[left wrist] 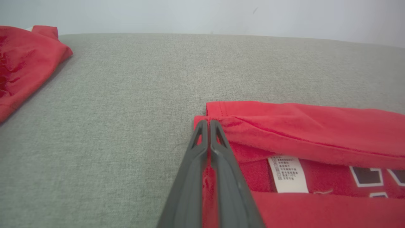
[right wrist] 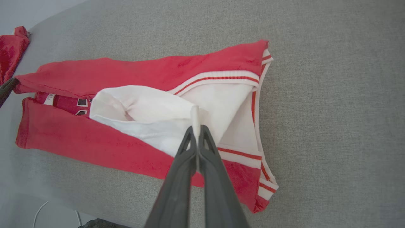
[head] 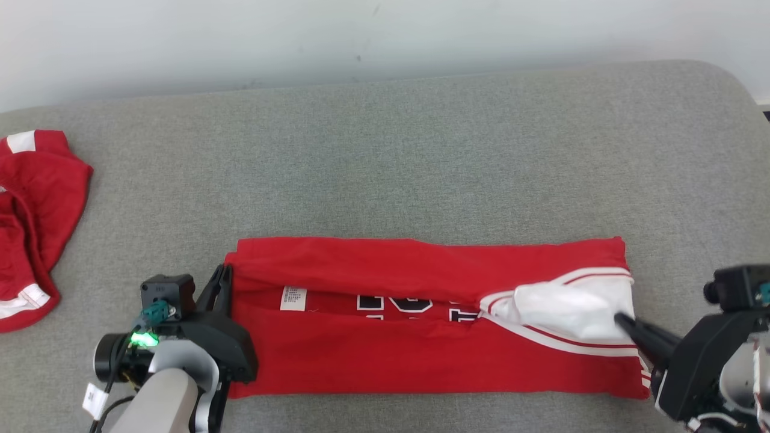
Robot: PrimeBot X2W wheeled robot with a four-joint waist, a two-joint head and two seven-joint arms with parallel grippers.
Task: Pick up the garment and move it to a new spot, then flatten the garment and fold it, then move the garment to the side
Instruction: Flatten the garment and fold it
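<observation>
Dark fingers of the left pincer [left wrist: 205,124] are pressed together on the left end of the red jersey [head: 391,355]. Red cloth shows in the slit between them, so it's pinching the hem there. Right pincer [right wrist: 196,129] is likewise clamped, nipping a raised ridge of the white lining [right wrist: 142,107] at the jersey's right end.

Jersey lies lengthwise across the near part of the grey fabric surface [head: 421,150]. Both long sides are folded in toward the middle, with a narrow gap along the centre line.

Writing:
- White care label [left wrist: 288,174] sits in that gap, just beside the left pincer. It has printed lines, too small to read.
- Black lettering [head: 394,300] with white outline runs mid-gap. The two flaps cover most of it, so I can't tell what it says.
- White trim [right wrist: 218,77] with red stripes edges the opening at the right end.

Around:
- Second red garment [head: 30,222] with white patches is bunched at the surface's far left, well apart from the jersey.
- Pale wall [head: 361,30] runs behind the surface.
- Thin white cable [right wrist: 38,215] shows below the surface's near edge in the right wrist view.

Nothing lies on the jersey besides the two pincers.
</observation>
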